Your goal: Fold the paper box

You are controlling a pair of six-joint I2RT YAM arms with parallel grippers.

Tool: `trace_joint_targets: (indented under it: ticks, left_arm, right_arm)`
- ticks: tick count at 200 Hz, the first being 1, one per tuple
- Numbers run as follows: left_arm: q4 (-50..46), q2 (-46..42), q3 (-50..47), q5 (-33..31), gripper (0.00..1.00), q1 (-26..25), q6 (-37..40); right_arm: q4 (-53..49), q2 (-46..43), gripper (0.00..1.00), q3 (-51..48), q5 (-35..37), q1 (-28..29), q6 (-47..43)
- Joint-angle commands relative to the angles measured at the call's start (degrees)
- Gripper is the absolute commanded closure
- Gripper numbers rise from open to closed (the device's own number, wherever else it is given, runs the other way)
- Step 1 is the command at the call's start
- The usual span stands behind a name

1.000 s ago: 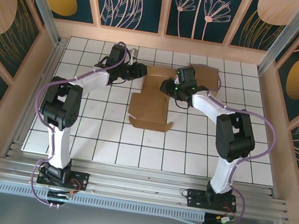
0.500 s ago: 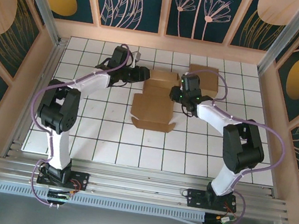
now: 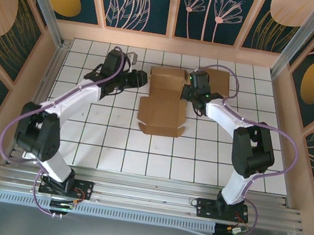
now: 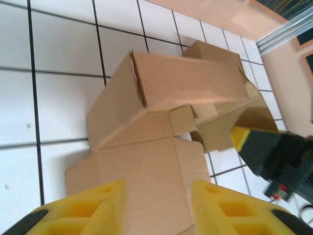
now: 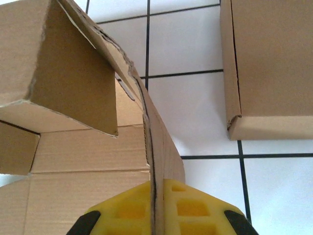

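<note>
**Right gripper clamped a flap as the left arm stretched out**

The paper box (image 3: pixel 160 117) lay half-formed on the white tiled table (image 3: pixel 104 142), just above the middle of the overhead frame. Its flat base panel was toward the bottom and its raised rear section toward the top.

The right gripper (image 5: pixel 155 215) was closed on a thin upright side flap of the paper box, with its yellow pads pressed to either face of the cardboard edge. A second earlier its jaws had stood apart over the middle of the box. It had since moved to the box's upper right edge.

The left gripper (image 4: pixel 157 203) sat at the box's upper left. Its yellow fingers were parted and held nothing, with the brown panel visible beyond the gap. Its arm had straightened, and its elbow had dropped toward the lower left of the frame.

The rear section showed more fully than before. A second cardboard box stood at the upper right, apart from the first.
</note>
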Motion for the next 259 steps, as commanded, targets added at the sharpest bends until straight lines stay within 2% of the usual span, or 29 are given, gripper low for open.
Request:
trace_joint_targets:
  ticks: [1,23,57,91,128,192,228,259]
  left_arm:
    - [6.77,-3.06,-6.14,-1.68,0.69,-5.05,-6.44]
    - [13.53,0.37,-8.64,-0.48,0.83,-10.37,-12.37]
    - [17.70,11.99,-3.15,3.11,1.00,-15.78,-16.10]
    - [19.41,20.93,0.35,3.11,1.00,-16.81,-18.63]
    - [23.85,27.96,2.83,10.96,1.00,-16.91,-20.36]
    - [17.82,33.24,3.03,4.11,1.00,-16.83,-15.85]
    - [18.33,35.18,2.71,3.78,1.00,-16.85,-15.84]
    - [19.35,35.06,2.67,4.08,1.00,-16.84,-16.07]
  right_arm:
    - [-3.63,0.58,0.94,2.74,-0.21,-0.32,-0.82]
    - [-3.68,0.76,0.94,3.01,-1.47,-0.39,-0.69]
    - [-4.90,1.25,0.94,3.45,-1.48,-0.53,1.11]
    - [-4.82,0.93,0.93,3.02,-2.41,-0.43,2.77]
    - [-4.30,0.34,0.93,1.94,-3.40,-0.52,4.01]
    - [-8.72,0.62,0.90,5.01,-6.07,-0.62,5.48]
    - [-12.62,1.59,0.89,8.64,-10.32,-0.64,8.20]
    - [-13.28,2.25,0.88,8.65,-10.81,-0.61,12.06]
